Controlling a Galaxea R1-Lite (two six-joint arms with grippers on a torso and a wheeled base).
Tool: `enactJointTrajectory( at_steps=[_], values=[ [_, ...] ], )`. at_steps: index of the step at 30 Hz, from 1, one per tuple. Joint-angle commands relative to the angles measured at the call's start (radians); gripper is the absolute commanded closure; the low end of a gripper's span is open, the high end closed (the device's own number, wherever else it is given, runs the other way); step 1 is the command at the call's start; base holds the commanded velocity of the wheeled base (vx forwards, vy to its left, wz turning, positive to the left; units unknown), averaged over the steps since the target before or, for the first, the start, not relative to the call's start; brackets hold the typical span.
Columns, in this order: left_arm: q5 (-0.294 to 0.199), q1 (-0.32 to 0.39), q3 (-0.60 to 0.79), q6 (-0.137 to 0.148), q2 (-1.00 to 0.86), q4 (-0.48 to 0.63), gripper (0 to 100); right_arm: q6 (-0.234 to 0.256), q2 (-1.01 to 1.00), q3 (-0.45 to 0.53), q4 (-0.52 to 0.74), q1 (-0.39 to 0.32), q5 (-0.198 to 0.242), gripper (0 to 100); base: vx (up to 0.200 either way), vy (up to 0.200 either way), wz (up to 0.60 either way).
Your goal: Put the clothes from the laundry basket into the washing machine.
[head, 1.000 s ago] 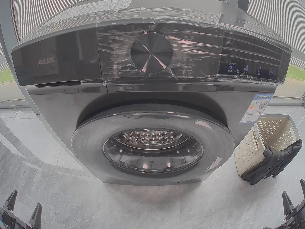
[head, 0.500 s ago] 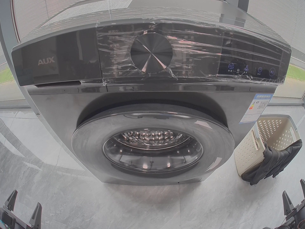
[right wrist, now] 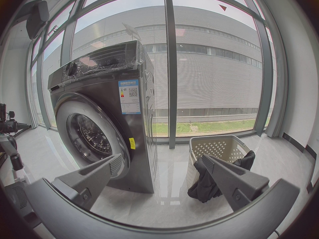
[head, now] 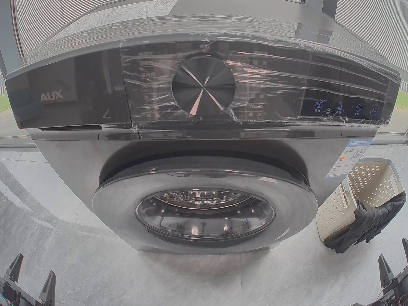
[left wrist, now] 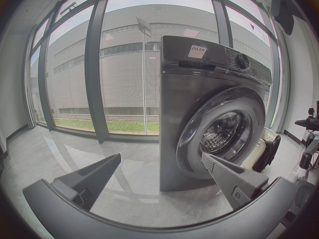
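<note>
Currently: one washing machine [head: 85,158], door [head: 205,215] shut | one laundry basket [head: 376,179] beside it, one black garment [head: 365,226] over its rim | right wrist view adds yellow sticker [right wrist: 132,143] | left gripper [left wrist: 160,155], right gripper [right wrist: 161,157] wide, empty.

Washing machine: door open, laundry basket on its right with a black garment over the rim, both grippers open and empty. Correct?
No. The washing machine door is shut, as the head view shows. The rest holds: laundry basket on its right, black garment over the rim, left gripper and right gripper open and empty.
</note>
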Motion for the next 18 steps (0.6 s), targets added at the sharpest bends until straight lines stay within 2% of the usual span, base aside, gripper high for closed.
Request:
enactJointTrajectory(
  at_steps=[1, 2, 4, 5, 7, 9, 10, 11, 16, 18],
  values=[
    [0.000, 0.000, 0.018, -0.001, -0.015, 0.000, 0, 0.014, -0.003, -0.128, -0.061, 0.008, -0.002, 0, 0.000, 0.000, 0.00],
    [0.000, 0.000, 0.018, -0.001, -0.015, 0.000, 0, 0.020, 0.032, -0.243, -0.066, 0.013, -0.001, 0, 0.000, 0.000, 0.00],
    [-0.002, 0.000, 0.018, 0.001, -0.015, 0.000, 0, 0.016, 0.109, -0.352, -0.041, 0.025, 0.033, 0, 0.000, 0.000, 0.00],
    [0.000, 0.000, 0.018, 0.004, -0.015, 0.000, 0, 0.016, 0.144, -0.377, -0.020, 0.050, 0.088, 0, 0.000, 0.000, 0.00],
    [0.000, 0.000, 0.018, 0.004, -0.015, 0.000, 0, 0.016, 0.184, -0.370, 0.025, 0.074, 0.220, 0, 0.000, 0.000, 0.00],
    [-0.002, 0.000, 0.018, 0.002, -0.015, 0.000, 0, 0.019, 0.239, -0.338, 0.062, 0.076, 0.332, 0, 0.000, 0.000, 0.00],
    [-0.002, 0.000, 0.018, 0.002, -0.015, 0.000, 0, 0.019, 0.239, -0.338, 0.062, 0.076, 0.332, 0, 0.000, 0.000, 0.00],
    [-0.002, 0.000, 0.018, 0.002, -0.015, 0.000, 0, 0.031, 0.310, -0.308, 0.063, 0.082, 0.407, 0, 0.000, 0.000, 0.00],
    [-0.002, 0.000, 0.018, 0.001, -0.015, 0.000, 0, 0.026, 0.485, -0.271, 0.023, 0.096, 0.516, 0, 0.000, 0.000, 0.00],
    [-0.002, 0.000, 0.018, 0.001, -0.015, 0.000, 0, 0.022, 0.555, -0.271, -0.006, 0.109, 0.541, 0, 0.000, 0.000, 0.00]
  ],
)
